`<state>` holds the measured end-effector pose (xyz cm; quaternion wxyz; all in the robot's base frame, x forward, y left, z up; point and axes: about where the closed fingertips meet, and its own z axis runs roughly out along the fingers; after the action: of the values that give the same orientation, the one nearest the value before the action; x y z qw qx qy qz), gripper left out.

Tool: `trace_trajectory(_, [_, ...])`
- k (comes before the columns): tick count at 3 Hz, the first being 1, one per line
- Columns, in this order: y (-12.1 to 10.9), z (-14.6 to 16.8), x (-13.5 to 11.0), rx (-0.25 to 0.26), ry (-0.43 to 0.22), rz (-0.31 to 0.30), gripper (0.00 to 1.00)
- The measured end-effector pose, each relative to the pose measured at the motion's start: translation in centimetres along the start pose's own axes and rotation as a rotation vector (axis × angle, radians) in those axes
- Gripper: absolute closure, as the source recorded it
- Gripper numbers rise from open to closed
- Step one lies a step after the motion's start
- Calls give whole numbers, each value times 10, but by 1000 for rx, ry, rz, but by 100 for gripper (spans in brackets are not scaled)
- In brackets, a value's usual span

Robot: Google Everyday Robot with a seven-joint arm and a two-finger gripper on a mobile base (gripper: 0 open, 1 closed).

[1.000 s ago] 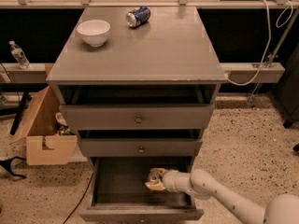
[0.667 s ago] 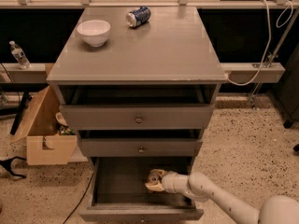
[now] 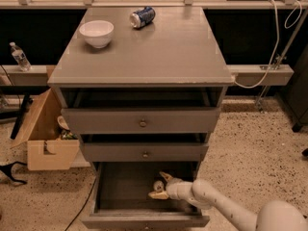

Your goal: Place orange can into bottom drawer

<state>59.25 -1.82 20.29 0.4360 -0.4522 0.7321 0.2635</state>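
Observation:
The bottom drawer (image 3: 144, 221) is pulled out at the foot of the grey cabinet. The orange can (image 3: 158, 185) stands inside it, right of centre, showing its silver top. My gripper (image 3: 160, 186) reaches into the drawer from the lower right. Its two pale fingers (image 3: 165, 176) are spread wide on either side of the can, wider than the can itself. The arm hides the drawer's right rear floor.
Two shallower drawers with brass knobs (image 3: 143, 123) stand partly open above. On the cabinet top are a white bowl (image 3: 96, 33) and a blue-and-white can (image 3: 142, 17) lying on its side. A cardboard box (image 3: 44, 134) sits on the floor at left; a water bottle (image 3: 19, 57) stands on the left ledge.
The fingers, which held the can closely in the drawer, have spread apart. The can has come down a little, onto the drawer floor.

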Motion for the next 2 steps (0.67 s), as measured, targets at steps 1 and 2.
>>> trace_trajectory(1, [0, 0, 0, 0, 0, 0, 0])
trace_trajectory(2, [-14, -35, -5, 28, 3, -8, 0])
